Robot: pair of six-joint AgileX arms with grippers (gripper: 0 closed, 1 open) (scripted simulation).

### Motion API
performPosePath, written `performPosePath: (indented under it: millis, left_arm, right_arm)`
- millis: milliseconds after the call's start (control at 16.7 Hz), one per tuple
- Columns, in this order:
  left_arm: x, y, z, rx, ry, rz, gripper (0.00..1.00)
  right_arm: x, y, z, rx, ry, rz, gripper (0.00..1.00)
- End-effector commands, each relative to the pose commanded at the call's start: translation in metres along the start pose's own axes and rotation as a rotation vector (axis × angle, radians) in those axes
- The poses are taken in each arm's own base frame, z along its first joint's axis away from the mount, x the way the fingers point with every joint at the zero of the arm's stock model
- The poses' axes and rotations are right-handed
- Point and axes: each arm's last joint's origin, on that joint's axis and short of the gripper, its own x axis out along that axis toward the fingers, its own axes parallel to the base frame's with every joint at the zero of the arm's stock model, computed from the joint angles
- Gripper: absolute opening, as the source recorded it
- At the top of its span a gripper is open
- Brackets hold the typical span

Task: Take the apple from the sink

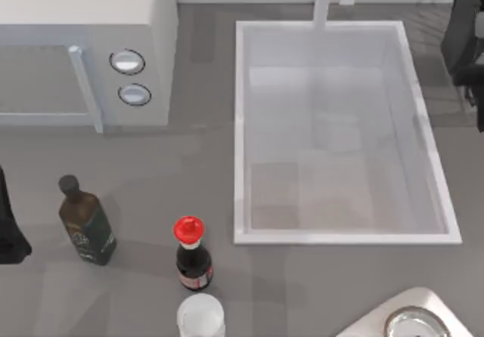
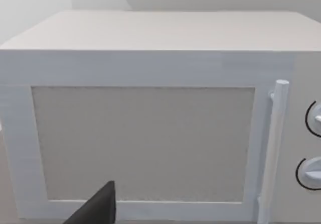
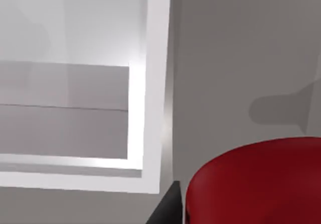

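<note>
The apple (image 3: 256, 184), glossy and red, looms close in the right wrist view, above the grey counter just outside the sink's rim (image 3: 155, 83). One dark finger (image 3: 165, 206) of my right gripper lies against its side, so the gripper is shut on it. From above, the right arm (image 1: 465, 42) hangs at the far right edge beside the sink (image 1: 340, 237), whose white basin holds nothing. My left gripper (image 1: 9, 231) is parked at the left edge, facing the microwave, open with one fingertip (image 2: 100, 206) showing.
A white microwave (image 1: 83, 50) stands at the back left. A dark olive bottle (image 1: 87, 224), a red-capped dark bottle (image 1: 191, 254) and a white jar (image 1: 200, 316) stand at the front left. A steel basin (image 1: 412, 323) sits front right. A faucet (image 1: 325, 1) rises behind the sink.
</note>
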Motion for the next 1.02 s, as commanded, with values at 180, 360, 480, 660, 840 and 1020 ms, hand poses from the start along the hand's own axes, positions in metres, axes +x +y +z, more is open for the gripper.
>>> performPosePath:
  millis: [180, 360, 480, 660, 840, 1020]
  left_arm:
    - [0.000, 0.000, 0.000, 0.000, 0.000, 0.000, 1.00]
    - [0.000, 0.000, 0.000, 0.000, 0.000, 0.000, 1.00]
    - [0.000, 0.000, 0.000, 0.000, 0.000, 0.000, 1.00]
    - [0.000, 0.000, 0.000, 0.000, 0.000, 0.000, 1.00]
    - [0.000, 0.000, 0.000, 0.000, 0.000, 0.000, 1.00]
    - [0.000, 0.000, 0.000, 0.000, 0.000, 0.000, 1.00]
  right_arm:
    - [0.033, 0.002, 0.001, -0.011, 0.000, 0.009, 0.00]
    - [0.062, -0.005, -0.002, 0.014, 0.005, 0.004, 0.00]
    - [0.071, -0.013, -0.004, 0.043, 0.001, -0.007, 0.00]
    - [0.073, -0.016, -0.005, 0.056, -0.003, -0.013, 0.00]
    - [0.073, -0.016, -0.005, 0.056, -0.003, -0.013, 0.08]
    - [0.073, -0.016, -0.005, 0.056, -0.003, -0.013, 0.30]
